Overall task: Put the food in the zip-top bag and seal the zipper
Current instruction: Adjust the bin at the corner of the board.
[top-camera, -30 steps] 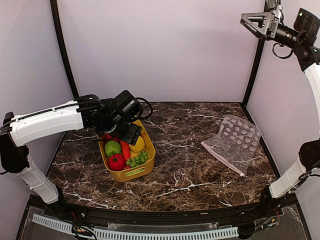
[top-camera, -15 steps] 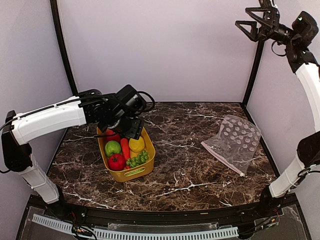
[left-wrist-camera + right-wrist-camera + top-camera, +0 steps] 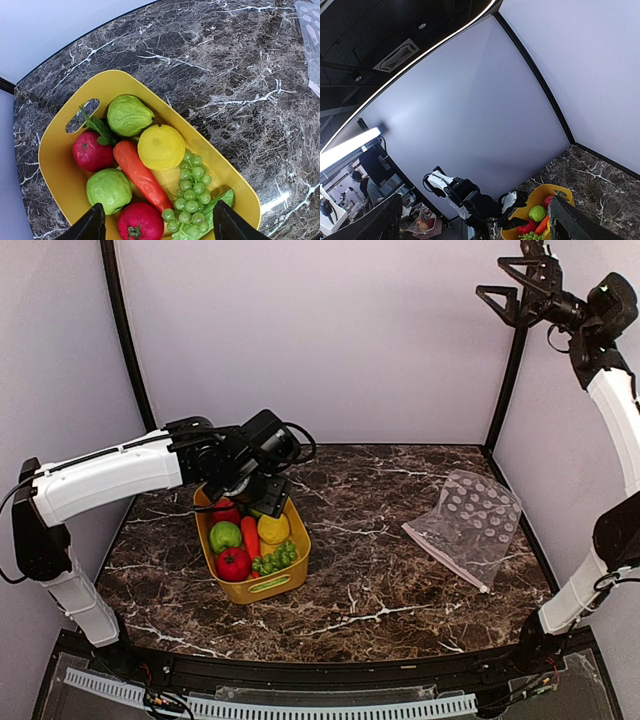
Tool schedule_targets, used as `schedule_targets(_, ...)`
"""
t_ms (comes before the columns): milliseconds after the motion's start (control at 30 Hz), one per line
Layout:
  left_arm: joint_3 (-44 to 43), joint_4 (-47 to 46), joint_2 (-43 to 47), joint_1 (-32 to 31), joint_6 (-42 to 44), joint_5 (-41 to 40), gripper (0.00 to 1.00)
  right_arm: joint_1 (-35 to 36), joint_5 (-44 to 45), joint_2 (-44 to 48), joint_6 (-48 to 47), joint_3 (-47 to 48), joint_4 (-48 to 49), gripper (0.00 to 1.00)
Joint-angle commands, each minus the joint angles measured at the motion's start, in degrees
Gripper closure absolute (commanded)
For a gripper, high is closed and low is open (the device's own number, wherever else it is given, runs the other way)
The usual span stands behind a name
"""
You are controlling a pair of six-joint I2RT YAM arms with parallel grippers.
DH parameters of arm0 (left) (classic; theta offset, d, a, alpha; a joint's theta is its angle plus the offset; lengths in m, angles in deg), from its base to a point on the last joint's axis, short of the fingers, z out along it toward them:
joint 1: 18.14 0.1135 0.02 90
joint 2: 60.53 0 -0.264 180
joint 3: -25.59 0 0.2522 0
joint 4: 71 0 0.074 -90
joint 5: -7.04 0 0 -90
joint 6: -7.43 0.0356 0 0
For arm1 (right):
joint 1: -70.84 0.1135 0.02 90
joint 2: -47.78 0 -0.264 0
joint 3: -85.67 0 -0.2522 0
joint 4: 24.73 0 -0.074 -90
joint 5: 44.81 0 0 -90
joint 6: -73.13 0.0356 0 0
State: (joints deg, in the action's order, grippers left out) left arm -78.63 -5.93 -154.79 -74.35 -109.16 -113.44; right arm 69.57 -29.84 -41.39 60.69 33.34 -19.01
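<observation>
Compared with one second before, the left end effector (image 3: 159, 223) has moved a little toward the back and to the right above the yellow tub (image 3: 262, 586). It hangs over the tub with its jaws well apart and nothing between them. The food (image 3: 154, 146) lies all in the tub, and no piece has moved. On the right side, the right end effector (image 3: 500, 285) has turned high in the air near the back corner. It is fully spread and empty. I judge that the first pick is not yet done and that the left arm is choosing a piece.

The carrot (image 3: 141, 176) lies with its long axis along the length of the tub, with its thin tip toward the near end. The zip-top bag (image 3: 470, 525) lies flat on the counter (image 3: 370, 580), well apart from the tub. Its zipper (image 3: 440, 558) runs diagonally along the near-left edge, so the mouth looks toward the tub side.
</observation>
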Motion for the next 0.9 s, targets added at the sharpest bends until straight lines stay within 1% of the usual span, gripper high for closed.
schedule_targets(0, -1.7, 3.1, -0.2, 0.4, 0.4, -2.2, 0.27, 0.0, -0.5, -0.9, 1.7, -0.1, 4.4, 0.01)
schedule_targets(100, -1.7, 3.1, -0.4, 1.1, 0.6, -2.2, 0.27, 0.0, -0.6, -0.7, 0.9, -1.5, 4.8, 0.01)
schedule_targets(133, -1.7, 3.0, -0.4, 1.1, 0.6, -2.5, 0.26, 0.0, -0.6, -0.7, -0.4, -2.4, 4.1, 0.01)
schedule_targets(167, -1.7, 3.0, -0.5, 1.3, 0.5, -2.8, 0.24, 0.0, -0.6, -0.7, -3.2, -3.3, 1.2, 0.01)
schedule_targets(200, -2.0, 3.0, -0.4, 1.5, 0.3, -3.4, 0.22, 0.0, -0.7, -0.8, -7.2, -4.2, -2.2, 0.01)
schedule_targets(233, -2.2, 3.3, -0.3, 1.9, -0.8, -3.8, 0.08, 0.2, -1.2, -1.0, -10.9, -5.4, -3.3, 0.01)
schedule_targets(300, -2.5, 3.1, 0.7, 2.5, -2.9, -5.6, 0.02, 0.9, -3.4, -0.1, -18.1, -9.8, -2.3, 0.01)
schedule_targets(367, -1.3, 1.5, 2.5, 3.5, -3.6, -6.8, 0.02, 3.2, -3.7, 1.5, -23.8, -15.3, -4.2, 0.01)
schedule_targets(467, 2.3, -0.7, 5.9, 5.4, -4.8, -7.7, 0.01, 4.1, -4.2, 3.7, -37.5, -20.7, -11.7, 0.01)
schedule_targets(500, 3.9, -1.0, 6.6, 5.6, -5.1, -8.0, 0.01, 4.0, -3.7, 4.3, -42.3, -22.6, -15.4, 0.01)
schedule_targets(567, 6.5, -1.1, 8.5, 5.8, -6.5, -10.6, 0.01, 4.0, -2.1, 5.2, -56.2, -25.1, -27.0, 0.01)
schedule_targets(633, 9.3, -1.4, 10.5, 5.9, -6.8, -14.3, 0.01, 4.4, 3.5, 5.3, -71.5, -25.6, -41.0, 0.01)
schedule_targets(667, 10.2, -1.5, 11.9, 5.9, -7.0, -16.7, 0.01, 4.6, 7.2, 5.3, -77.6, -25.7, -46.0, 0.01)
schedule_targets(700, 12.0, -1.5, 12.7, 6.0, -7.2, -17.6, 0.01, 5.1, 13.0, 5.9, -83.5, -26.3, -49.5, 0.01)
schedule_targets(733, 12.8, -1.6, 14.4, 6.1, -7.6, -18.5, 0.01, 5.8, 20.3, 7.0, -87.6, -27.7, -51.4, 0.01)
schedule_targets(800, 15.5, -2.0, 16.9, 6.4, -7.7, -16.3, 0.02, 8.3, 37.7, 9.7, -91.3, -31.7, -51.2, 0.01)
schedule_targets(833, 16.9, -2.0, 18.2, 6.6, -8.2, -14.2, 0.05, 9.2, 44.9, 9.9, -92.4, -32.9, -51.2, 0.01)
schedule_targets(867, 17.7, -1.1, 18.7, 6.7, -10.9, -13.4, 0.11, 9.7, 50.2, 9.8, -94.4, -33.8, -51.8, 0.01)
